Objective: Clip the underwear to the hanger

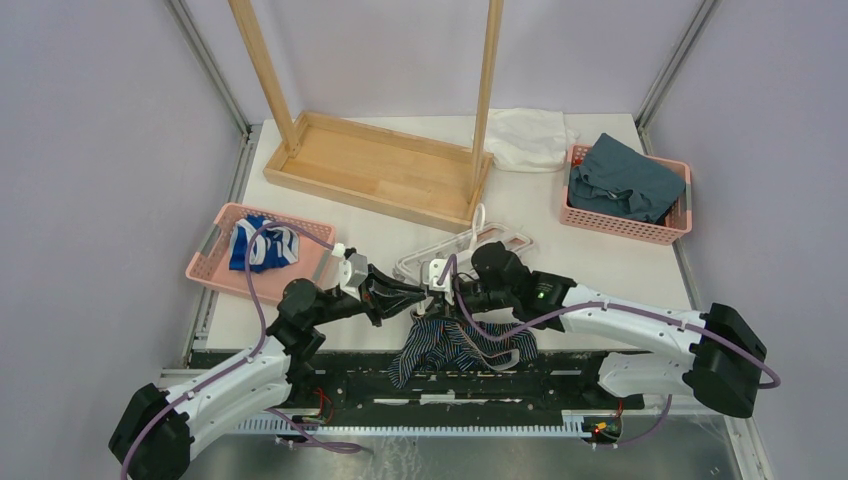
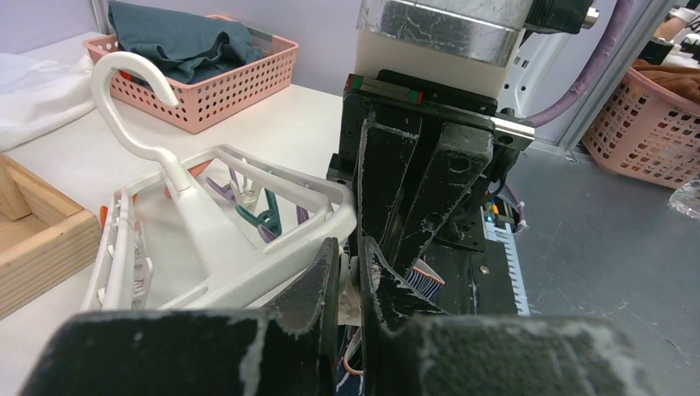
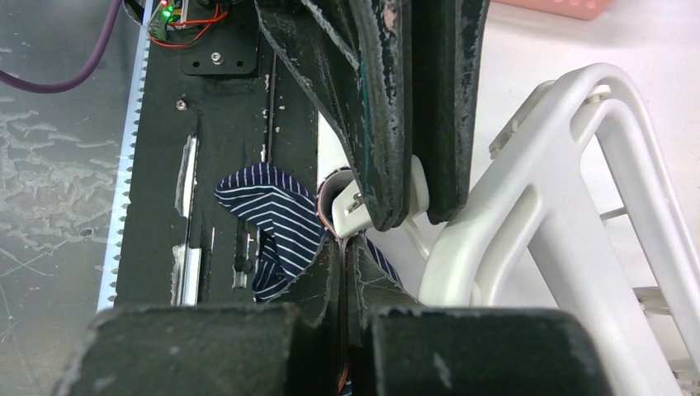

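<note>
Both grippers meet at the hanger's near corner, with the cloth edge just under the clip

From the left, the left gripper [image 2: 351,266] is clamped on a white plastic clothespin clip [image 3: 353,206] at the near corner of the white plastic rectangular drying hanger [image 2: 198,223], which is held up at a tilt; whether the clip's mouth is parted is hidden. Facing it tip to tip from the right, the right gripper [image 3: 343,264] is pinched together on the orange-trimmed edge of the dark navy pinstriped underwear [image 1: 465,345], whose bulk is draped over the black base plate just nearer the robot. The held edge sits just below the clip, so I judge the right arm must raise it into the mouth
</note>
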Robot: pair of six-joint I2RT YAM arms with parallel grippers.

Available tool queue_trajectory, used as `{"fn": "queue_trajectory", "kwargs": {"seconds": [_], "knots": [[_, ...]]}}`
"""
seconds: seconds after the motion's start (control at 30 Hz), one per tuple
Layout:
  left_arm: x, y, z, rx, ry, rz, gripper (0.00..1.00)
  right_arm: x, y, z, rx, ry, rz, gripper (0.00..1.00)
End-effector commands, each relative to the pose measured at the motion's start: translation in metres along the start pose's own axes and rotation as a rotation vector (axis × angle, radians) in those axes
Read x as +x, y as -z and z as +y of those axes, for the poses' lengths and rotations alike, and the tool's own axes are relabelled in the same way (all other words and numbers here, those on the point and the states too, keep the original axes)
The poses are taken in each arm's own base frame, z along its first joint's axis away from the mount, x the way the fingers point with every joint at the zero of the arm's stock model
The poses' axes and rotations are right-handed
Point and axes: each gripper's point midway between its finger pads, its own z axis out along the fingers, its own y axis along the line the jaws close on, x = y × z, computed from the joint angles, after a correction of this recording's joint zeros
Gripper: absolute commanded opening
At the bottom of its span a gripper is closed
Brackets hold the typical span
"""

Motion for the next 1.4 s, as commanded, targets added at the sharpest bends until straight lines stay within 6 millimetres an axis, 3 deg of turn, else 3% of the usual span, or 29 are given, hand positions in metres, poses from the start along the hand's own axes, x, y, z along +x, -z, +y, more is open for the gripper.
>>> {"fn": "queue_trajectory", "kwargs": {"seconds": [0.0,1.37], "knots": [[-0.041,-0.006,-0.014,0.057,-0.036,-0.101,0.03,-0.018,0.001,-0.014,0.055,0.031,-0.034,0.00],[-0.034,-0.008,-0.013,0.065,-0.014,-0.076,0.03,-0.032,0.019,-0.038,0.233,0.032,-0.091,0.00]]}}
